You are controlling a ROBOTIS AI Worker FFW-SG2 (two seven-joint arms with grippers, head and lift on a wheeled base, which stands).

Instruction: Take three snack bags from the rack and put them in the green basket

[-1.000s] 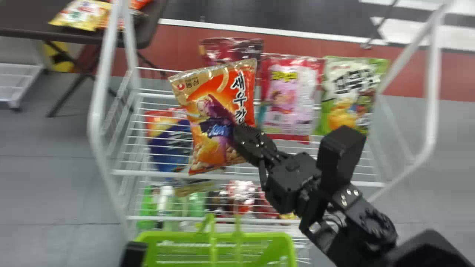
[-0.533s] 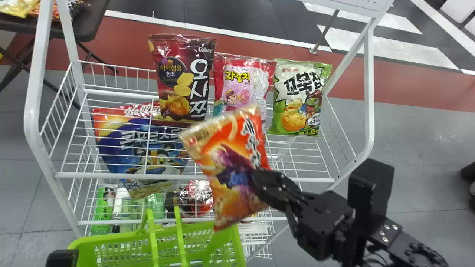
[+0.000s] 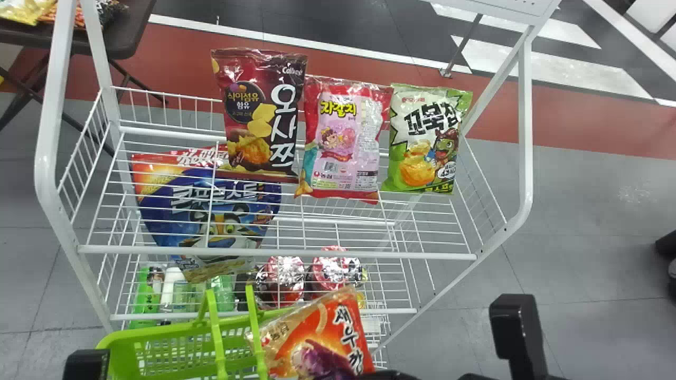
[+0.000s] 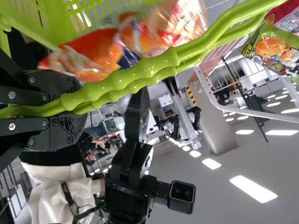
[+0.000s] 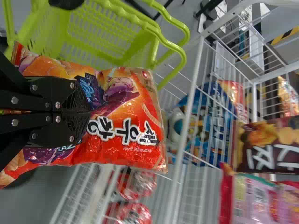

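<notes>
At the tips of the right hand (image 5: 88,112): orange snack bag (image 5: 128,126), pinched mid-body, film bunched. Likely to twist or slip if lowered fast on so small a grip. Just beside the hand: green basket (image 5: 96,35). Main risk: snagging a corner on the upright handles (image 3: 216,332), or falling outside the rim if released short. Across from the hand: left hand (image 4: 83,107), closed on those handles; possible basket tilt from a bump. Farther beyond, on the rack (image 3: 280,254): pink snack bag (image 3: 346,140).
</notes>
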